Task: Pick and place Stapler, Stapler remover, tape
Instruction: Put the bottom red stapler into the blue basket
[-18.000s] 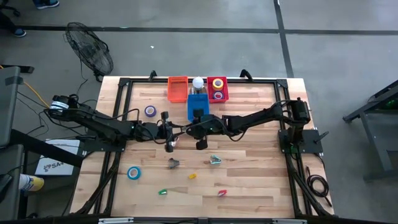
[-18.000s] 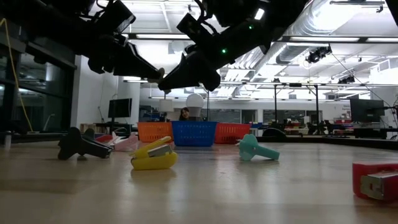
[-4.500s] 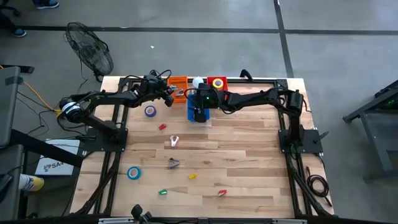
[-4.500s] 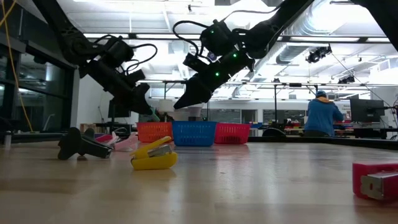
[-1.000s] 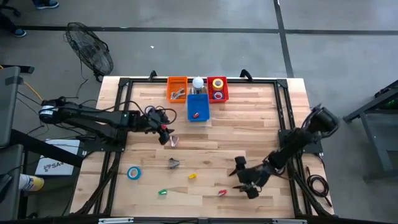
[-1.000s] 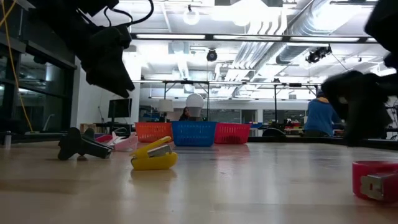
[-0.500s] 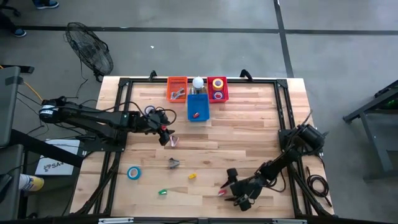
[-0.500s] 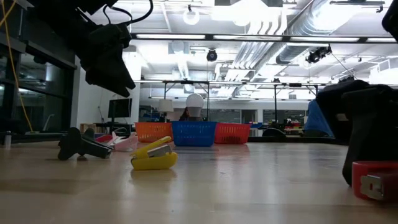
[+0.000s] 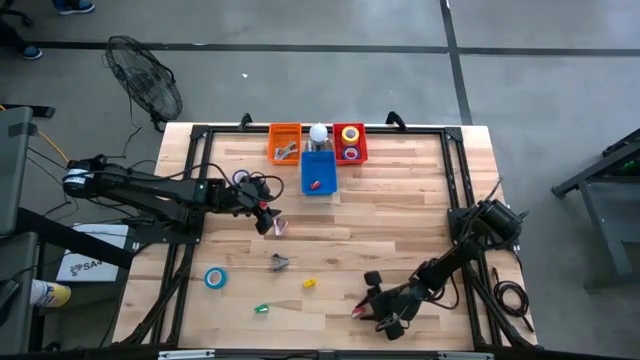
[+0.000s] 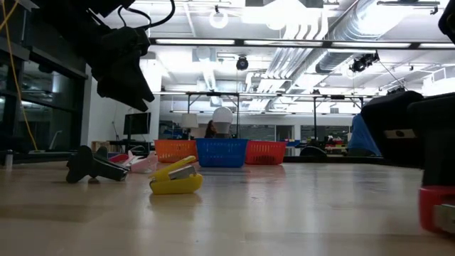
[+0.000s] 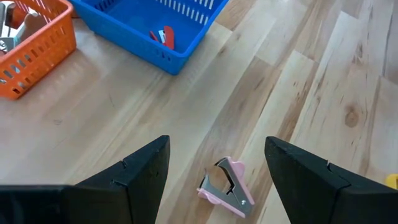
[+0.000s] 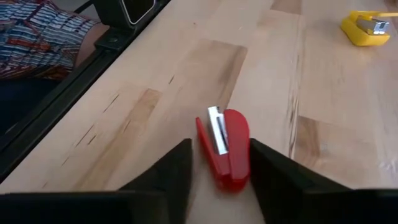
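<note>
Your right gripper (image 12: 219,163) is low at the table's front edge, fingers spread w/ the small red stapler (image 12: 225,147) between them, not yet clenched. Left gripper (image 11: 216,163) hovers released over the pink staple remover (image 11: 226,187), mid-table.

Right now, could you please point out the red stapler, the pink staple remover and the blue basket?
red stapler (image 12: 229,146): right wrist view, on its red top.
pink staple remover (image 11: 227,185): left wrist view, on its pink body.
blue basket (image 9: 318,168): high view, on its floor.

- A grey concrete floor (image 9: 330,80) is seen around the table.
- A fan (image 9: 147,82) is stood there.
- Ceiling lights (image 10: 218,20) and ducts (image 10: 370,21) are shown overhead.
</note>
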{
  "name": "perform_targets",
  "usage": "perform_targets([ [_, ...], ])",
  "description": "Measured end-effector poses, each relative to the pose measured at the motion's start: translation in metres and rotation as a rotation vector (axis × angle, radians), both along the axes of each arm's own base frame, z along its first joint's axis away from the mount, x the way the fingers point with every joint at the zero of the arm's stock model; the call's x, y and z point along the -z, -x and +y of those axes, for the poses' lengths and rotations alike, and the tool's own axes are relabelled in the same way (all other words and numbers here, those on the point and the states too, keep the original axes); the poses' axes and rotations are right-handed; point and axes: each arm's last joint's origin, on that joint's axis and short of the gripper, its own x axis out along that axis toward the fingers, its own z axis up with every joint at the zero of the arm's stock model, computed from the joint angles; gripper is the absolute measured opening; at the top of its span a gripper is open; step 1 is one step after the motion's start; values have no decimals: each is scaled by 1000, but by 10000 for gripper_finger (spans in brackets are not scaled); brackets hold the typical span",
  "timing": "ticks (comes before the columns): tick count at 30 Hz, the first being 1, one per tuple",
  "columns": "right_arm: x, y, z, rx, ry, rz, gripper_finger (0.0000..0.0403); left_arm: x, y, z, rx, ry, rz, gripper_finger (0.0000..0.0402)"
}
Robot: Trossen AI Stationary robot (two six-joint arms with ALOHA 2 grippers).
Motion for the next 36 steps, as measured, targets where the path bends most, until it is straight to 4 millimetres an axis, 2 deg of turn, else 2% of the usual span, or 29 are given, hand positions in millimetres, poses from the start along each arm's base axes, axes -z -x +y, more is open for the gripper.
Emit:
perform_targets([
  [9,0,-1,0,11,-13,-4,52,0,0,0,0,-1,1,259],
  [16,-5,-11,-14,93,-51,1,48,0,0,1,5,-23,6,259],
  [20,-10,-25,-37,188,-28,13,48,0,0,2,-2,-65,13,259],
  [25,-22,-40,-76,272,25,60,48,0,1,3,-4,-110,27,259],
  [36,-64,-59,-170,391,131,38,48,2,4,5,-65,-185,76,259],
])
